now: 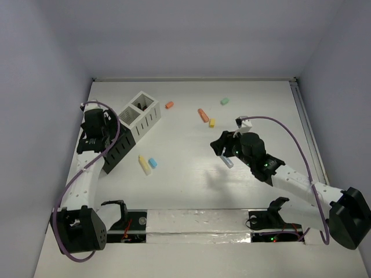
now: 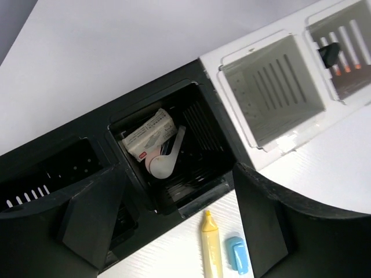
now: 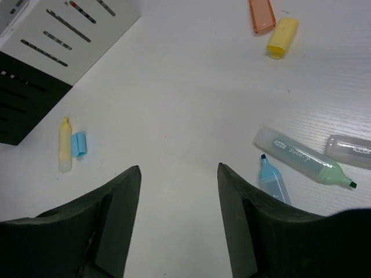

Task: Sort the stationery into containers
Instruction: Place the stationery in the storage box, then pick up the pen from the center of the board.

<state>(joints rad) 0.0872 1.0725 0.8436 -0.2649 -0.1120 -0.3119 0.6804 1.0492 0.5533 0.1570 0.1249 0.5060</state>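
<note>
Stationery (image 1: 144, 165) is mostly lying loose on the table (image 1: 191, 185), a few pieces sitting in the black container (image 1: 119, 152), while the left jaws and right jaws are gaping wide, empty.

Left gripper (image 2: 185, 226) pointing down, jaws apart and empty, right gripper (image 3: 179, 223) spread wide, empty

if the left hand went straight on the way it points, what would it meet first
Likely the black container: the left hand aims into its compartment holding a white labelled block and a pinkish piece, though depth is unclear.
</note>
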